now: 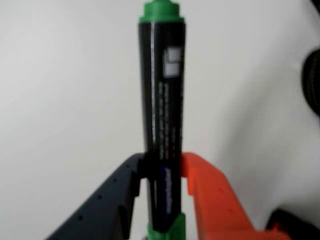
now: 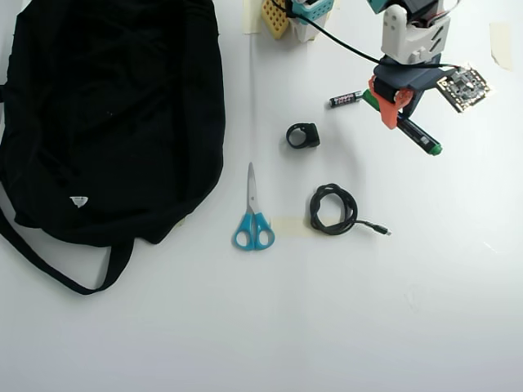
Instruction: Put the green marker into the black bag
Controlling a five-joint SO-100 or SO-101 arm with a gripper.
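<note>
In the wrist view the green marker stands up the middle of the frame, black barrel with white print and a green tip at each end. My gripper is shut on its lower barrel, the dark blue finger on the left and the orange finger on the right. Seen from overhead, the gripper holds the marker slantwise at the upper right of the table. The black bag lies far to the left with its strap trailing below.
A small black battery lies just left of the gripper. A black ring-shaped piece, blue-handled scissors and a coiled black cable lie between the gripper and the bag. A blurred dark shape sits at the wrist view's right edge.
</note>
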